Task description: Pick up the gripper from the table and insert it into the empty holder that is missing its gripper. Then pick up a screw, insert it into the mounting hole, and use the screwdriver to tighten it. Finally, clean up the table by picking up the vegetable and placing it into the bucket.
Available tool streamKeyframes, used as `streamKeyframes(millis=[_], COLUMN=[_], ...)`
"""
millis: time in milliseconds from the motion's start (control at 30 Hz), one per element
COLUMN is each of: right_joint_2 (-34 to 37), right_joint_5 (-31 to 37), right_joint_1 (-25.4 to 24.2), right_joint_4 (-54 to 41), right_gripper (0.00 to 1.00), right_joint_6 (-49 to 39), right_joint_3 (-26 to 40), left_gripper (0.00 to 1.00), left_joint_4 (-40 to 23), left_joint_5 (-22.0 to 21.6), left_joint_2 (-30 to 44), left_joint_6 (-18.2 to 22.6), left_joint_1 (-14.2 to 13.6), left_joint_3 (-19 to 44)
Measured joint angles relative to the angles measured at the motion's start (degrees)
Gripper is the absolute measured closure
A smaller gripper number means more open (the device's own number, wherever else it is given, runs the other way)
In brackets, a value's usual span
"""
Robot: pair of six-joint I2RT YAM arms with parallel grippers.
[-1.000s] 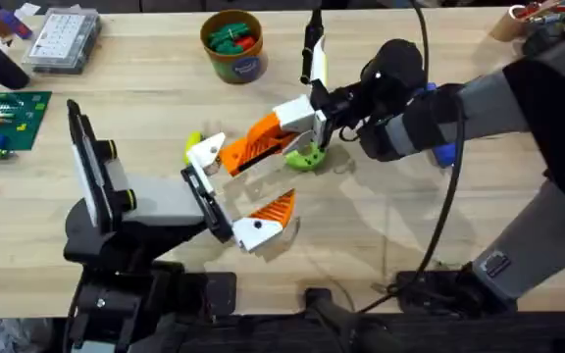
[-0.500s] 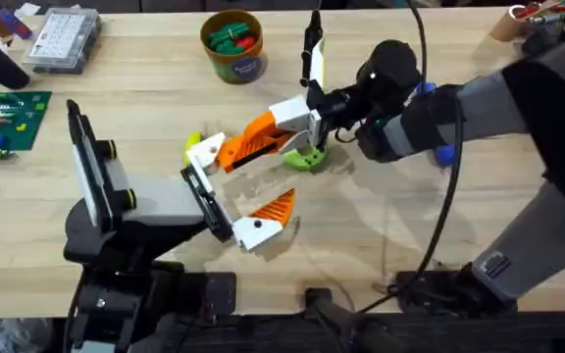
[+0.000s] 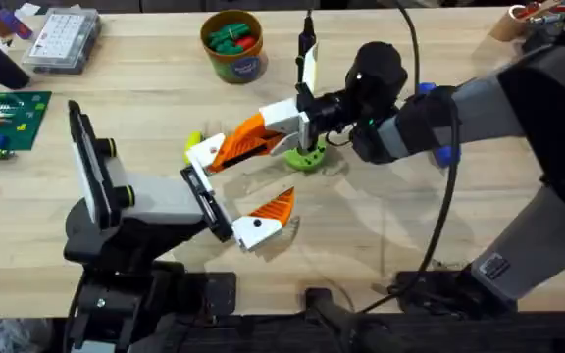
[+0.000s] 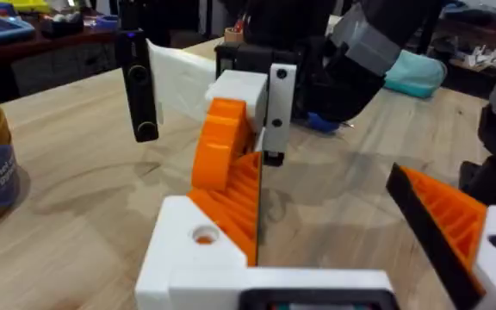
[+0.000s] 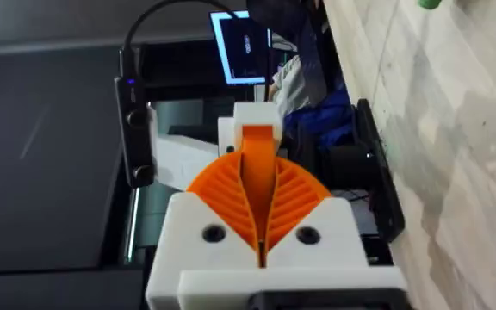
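table: light wood [image 3: 459, 245] | behind: dark desks, lit monitor [image 5: 246, 47] | floor: unclear

bucket [image 3: 232, 44] behind the grippers (far side), compartment box [image 3: 62, 39] left

Grey-sleeved arms, white grippers [image 3: 263, 230] with orange ribbed pads (black cables)
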Motion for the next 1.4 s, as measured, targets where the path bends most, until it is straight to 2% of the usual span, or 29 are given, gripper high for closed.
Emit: streamKeyframes(millis=[967,1233,1400], right_joint_2=[0.0,0.5,0.6], right_joint_5=[0.3,-3.8,-4.4], right_joint_1=[1.6,1.4,1.4], right_joint_4=[-1.7,-9.2,-11.7], right_gripper=[0.982,0.982,0.982], right_joint_6=[-1.5,-2.9,-4.7], right_joint_3=[2.1,6.9,7.6], left_gripper=[0.013,0.013,0.013], left_joint_4=[0.1,0.6,0.4], left_joint_5=[0.1,-0.3,-0.5], left_joint_2=[0.0,0.0,0.0], left_joint_6=[0.8,1.5,1.5], left_joint_1=[0.2,0.2,0.2], left_joint_3=[0.0,0.0,0.0])
